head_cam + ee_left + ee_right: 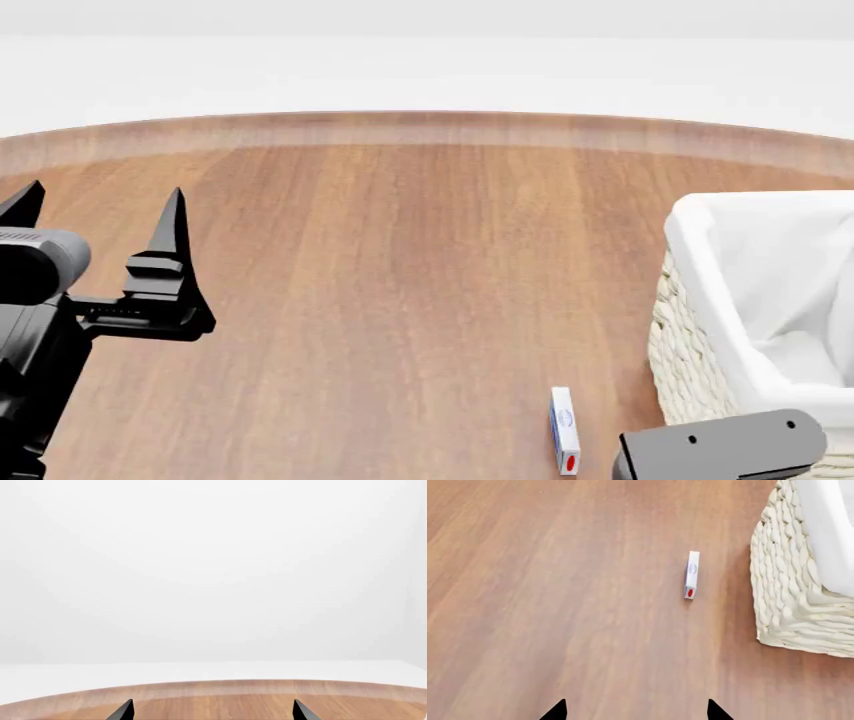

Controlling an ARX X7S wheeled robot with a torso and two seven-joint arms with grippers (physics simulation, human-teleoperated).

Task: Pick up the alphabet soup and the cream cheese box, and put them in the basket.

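Note:
The cream cheese box (565,430), thin and white with a blue edge and a red mark, lies on the wooden table just left of the basket (683,350). It also shows in the right wrist view (692,574), ahead of my right gripper (635,711), which is open, empty and well short of it. The basket's wicker wall (790,580) stands to the box's right. My left gripper (100,200) is open and empty over the table's left side, with only wood between its tips in the left wrist view (213,712). The alphabet soup is out of view.
The round wooden table (400,260) ends at a curved far edge with a white floor and wall behind. A grey part of my right arm (721,445) shows at the head view's lower right, in front of the basket.

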